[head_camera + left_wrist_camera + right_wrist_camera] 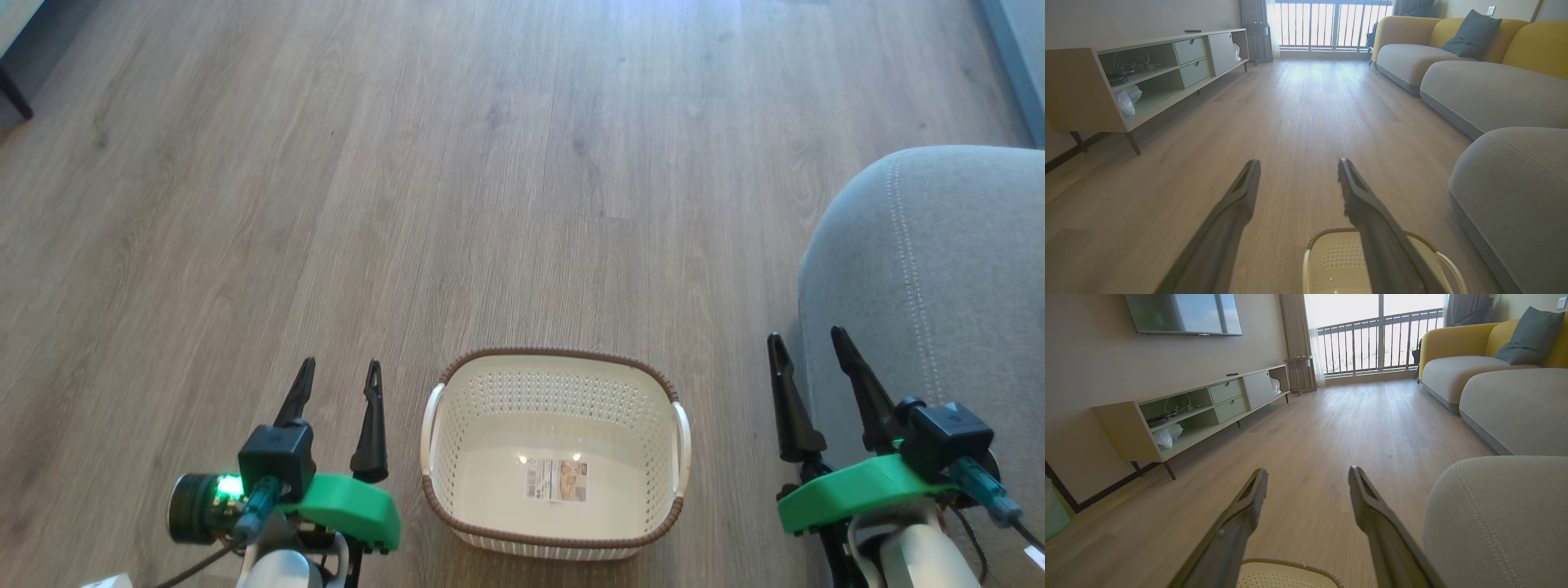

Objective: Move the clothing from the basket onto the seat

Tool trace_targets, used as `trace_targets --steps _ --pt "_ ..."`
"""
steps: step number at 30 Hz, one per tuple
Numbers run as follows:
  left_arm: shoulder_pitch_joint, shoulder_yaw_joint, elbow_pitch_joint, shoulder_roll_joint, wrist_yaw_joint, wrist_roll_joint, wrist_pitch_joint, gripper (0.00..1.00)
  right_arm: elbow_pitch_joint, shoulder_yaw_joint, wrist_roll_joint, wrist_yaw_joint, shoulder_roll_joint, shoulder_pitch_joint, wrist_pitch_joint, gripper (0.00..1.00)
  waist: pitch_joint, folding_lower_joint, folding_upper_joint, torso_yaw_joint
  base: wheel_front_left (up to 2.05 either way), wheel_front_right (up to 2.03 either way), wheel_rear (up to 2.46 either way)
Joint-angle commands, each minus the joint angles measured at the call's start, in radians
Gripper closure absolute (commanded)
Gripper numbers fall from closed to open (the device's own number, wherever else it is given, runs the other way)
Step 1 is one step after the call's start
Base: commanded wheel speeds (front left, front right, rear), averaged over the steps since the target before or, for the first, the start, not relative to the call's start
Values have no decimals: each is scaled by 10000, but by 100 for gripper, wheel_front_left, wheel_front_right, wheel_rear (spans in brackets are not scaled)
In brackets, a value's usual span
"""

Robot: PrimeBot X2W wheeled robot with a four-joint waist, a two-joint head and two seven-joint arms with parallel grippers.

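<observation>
The cream perforated basket (555, 539) with a brown rim stands on the wood floor between my arms. Inside it I see just a paper label (556, 479) on its floor; the clothing is out of view. The grey seat (939, 269) rises at the right, its rounded end beside the basket. My left gripper (341, 363) is open to the left of the basket, holding nothing. My right gripper (805, 335) is open at the seat's near edge, also holding nothing. The left wrist view has the left gripper (1297, 161) above the basket rim (1331, 234), and the right wrist view has the right gripper (1308, 470) beside the seat (1494, 514).
A low pale cabinet (1147, 73) on thin legs runs along the left wall under a television (1184, 312). More grey sofa sections with yellow backs (1478, 85) line the right side. Bare wood floor (490, 204) stretches ahead to a balcony railing (1380, 343).
</observation>
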Motion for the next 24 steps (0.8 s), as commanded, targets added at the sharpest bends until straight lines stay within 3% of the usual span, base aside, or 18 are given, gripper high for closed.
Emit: trace_targets --steps 1,10,24 --pt "-224 328 -355 5 61 113 -51 0 -308 266 -96 0 20 -108 -64 0 -54 0 0 -49 0 0 0" --pt "-201 375 -538 5 120 113 -51 0 -252 379 -320 0 21 -83 -64 0 -142 0 0 -181 0 0 0" --pt "-113 436 -500 5 -456 -140 -51 0 -219 400 -303 0 21 -69 -64 0 -130 0 0 -218 0 0 0"
